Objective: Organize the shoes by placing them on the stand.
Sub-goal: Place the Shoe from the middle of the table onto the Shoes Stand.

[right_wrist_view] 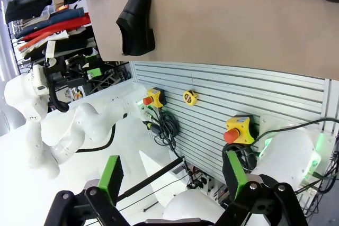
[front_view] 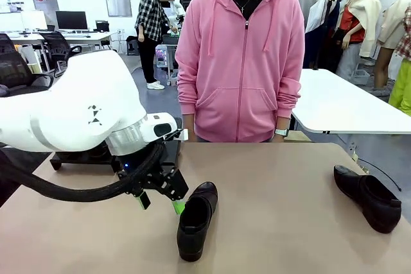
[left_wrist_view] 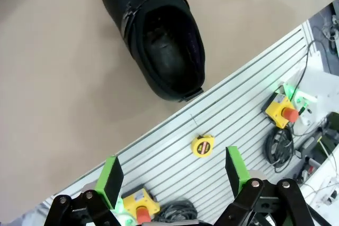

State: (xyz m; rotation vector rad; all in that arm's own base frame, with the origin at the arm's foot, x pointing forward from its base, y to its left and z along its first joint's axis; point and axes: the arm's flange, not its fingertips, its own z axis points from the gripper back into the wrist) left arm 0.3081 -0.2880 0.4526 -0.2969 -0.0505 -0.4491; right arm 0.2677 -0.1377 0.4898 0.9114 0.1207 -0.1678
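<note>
Nearest the front camera looms the white left arm, its left gripper [front_view: 160, 205] well above the table [front_view: 289, 222] with jaws spread wide and nothing between them, one green pad just beside the middle shoe [front_view: 196, 219]. That shoe is glossy black leather, a slip-on with a rounded toe pointing toward the person and its open heel end near the robot's edge of the table; the left wrist view looks straight down into its dark lining. A second shoe [front_view: 367, 197] lies well apart at the table's right side. The stand [front_view: 77, 157] sits at the far left, partly hidden behind the arm. The step looks like a pick of the middle shoe: I would centre the jaws across the narrow collar by the opening, not the slick domed toe, and clamp low enough that the polished leather cannot slide out. The right gripper [right_wrist_view: 172, 177] hangs unclenched and empty, off the table's near edge
</note>
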